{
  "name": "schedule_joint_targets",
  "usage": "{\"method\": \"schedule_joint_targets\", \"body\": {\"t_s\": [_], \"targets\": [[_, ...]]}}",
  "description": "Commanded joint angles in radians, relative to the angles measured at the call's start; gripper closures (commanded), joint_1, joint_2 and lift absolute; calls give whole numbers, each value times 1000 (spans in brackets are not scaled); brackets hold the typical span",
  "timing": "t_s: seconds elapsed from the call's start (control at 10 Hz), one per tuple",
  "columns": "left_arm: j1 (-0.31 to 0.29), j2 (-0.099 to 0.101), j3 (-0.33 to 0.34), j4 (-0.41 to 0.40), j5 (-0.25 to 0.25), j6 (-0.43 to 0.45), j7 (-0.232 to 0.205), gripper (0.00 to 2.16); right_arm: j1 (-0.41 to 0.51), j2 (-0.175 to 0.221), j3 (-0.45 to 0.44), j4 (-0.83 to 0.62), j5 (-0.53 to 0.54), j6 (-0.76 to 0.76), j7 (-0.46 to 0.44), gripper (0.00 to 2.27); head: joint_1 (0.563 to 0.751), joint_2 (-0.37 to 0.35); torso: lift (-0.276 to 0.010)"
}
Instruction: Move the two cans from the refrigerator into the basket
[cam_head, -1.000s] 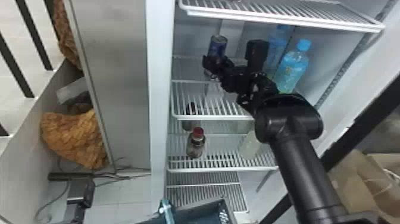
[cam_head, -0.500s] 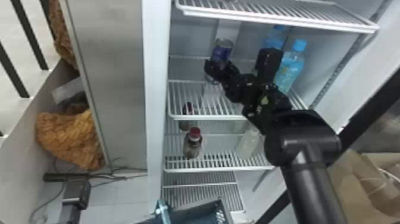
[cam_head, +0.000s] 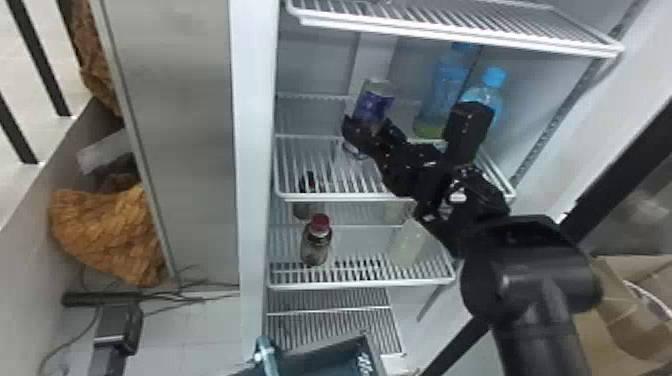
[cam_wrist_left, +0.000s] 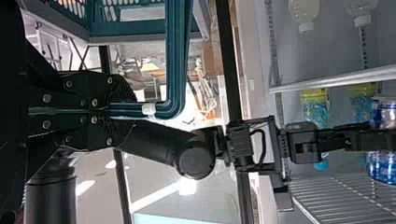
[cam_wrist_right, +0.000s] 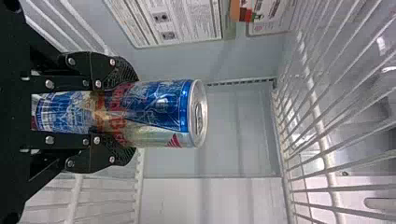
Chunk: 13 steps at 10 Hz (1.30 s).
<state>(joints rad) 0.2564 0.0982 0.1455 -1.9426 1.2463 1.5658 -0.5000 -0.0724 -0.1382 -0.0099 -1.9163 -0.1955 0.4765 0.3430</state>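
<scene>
Right arm (cam_head: 540, 295) has pulled back toward the robot since the earlier frames. Its black two-finger right gripper (cam_head: 372, 125) brought the blue-and-silver metal can (cam_head: 374, 102) along, nearer the bottles.

Biggest first: the white-lined refrigerator (cam_head: 254, 175), wire-shelved. Teal plastic basket (cam_head: 325, 344) sits low, by the bottom shelf's front edge. Can is roughly upright over the white wire shelf (cam_head: 320, 196), inboard of its front edge, with the upper shelf (cam_head: 450, 37) above. Gap on the can's left to the refrigerator side wall. Two blue-capped clear bottles (cam_head: 492, 95) stand to its right, apart from it, near the shelf's right side. Red-capped dark bottle (cam_head: 316, 245) is one shelf down, front left.

Right fingers: parted by the can's width, closed on it from both sides. Right wrist view adds the can's lid and pull tab, past the fingertips, plus printed label sheets (cam_wrist_right: 173, 23) on the refrigerator wall.

Left wrist view adds the left gripper (cam_wrist_left: 126, 109): fingers pressed nearly together on the basket's teal handle (cam_wrist_left: 176, 60). Same view gets the right arm from the side, can showing either side of its gripper.
</scene>
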Motion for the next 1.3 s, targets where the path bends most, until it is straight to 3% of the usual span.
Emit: {"method": "schedule_joint_targets", "body": {"t_s": [0.0, 0.5, 1.2], "targets": [[1, 0, 0, 0, 0, 5, 0, 1197, 60, -3, -14, -85, -8, 29, 4, 1269, 695, -227, -35], [6, -3, 6, 0, 0, 5, 0, 1197, 276, -15, -72, -353, -44, 120, 21, 1269, 695, -250, -35], [14, -8, 26, 0, 0, 5, -2, 1197, 494, -28, -154, -598, -74, 272, 96, 1269, 695, -273, -35]]}}
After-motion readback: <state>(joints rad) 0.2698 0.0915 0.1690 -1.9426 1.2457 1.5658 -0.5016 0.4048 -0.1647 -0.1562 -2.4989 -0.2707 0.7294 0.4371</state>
